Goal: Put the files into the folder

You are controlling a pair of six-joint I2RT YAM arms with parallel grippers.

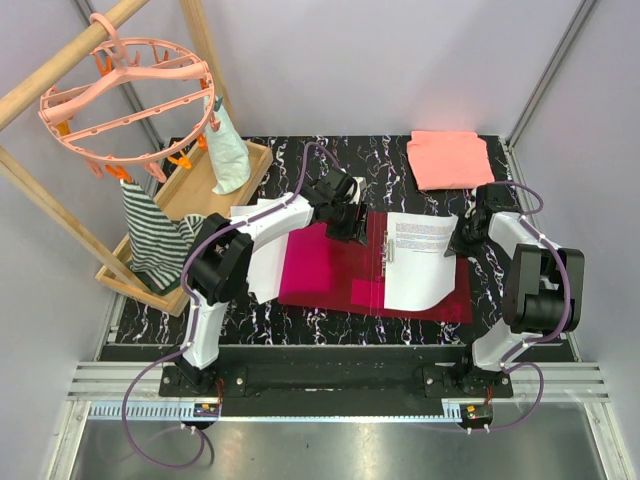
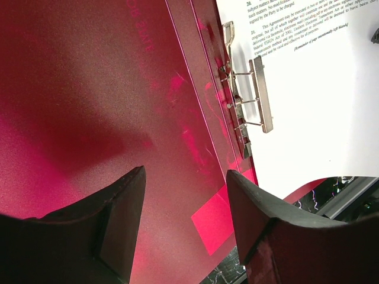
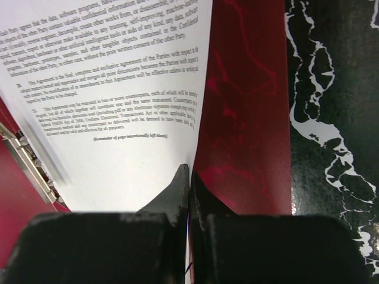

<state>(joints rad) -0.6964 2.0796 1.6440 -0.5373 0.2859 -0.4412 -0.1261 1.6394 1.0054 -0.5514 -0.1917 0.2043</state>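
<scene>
The dark red folder point(image 1: 330, 265) lies open on the marbled table. White printed files point(image 1: 420, 260) lie on its right half, beside the metal clip point(image 1: 388, 250). My right gripper point(image 1: 468, 232) is shut on the files' right edge; the right wrist view shows its jaws point(image 3: 189, 171) pinching the sheet point(image 3: 118, 89) above the folder's cover point(image 3: 243, 118). My left gripper point(image 1: 348, 215) is open and empty above the folder's left half point(image 2: 89, 89), with the clip point(image 2: 260, 94) and files point(image 2: 320, 89) to its right. Another white sheet point(image 1: 265, 270) lies at the folder's left edge, under the left arm.
A salmon-pink folded cloth point(image 1: 448, 158) lies at the back right. A wooden tray point(image 1: 200, 195) at the back left holds a striped cloth point(image 1: 150, 230) and a mint cloth point(image 1: 228, 150). A pink clip hanger point(image 1: 130, 95) hangs on a wooden frame above it.
</scene>
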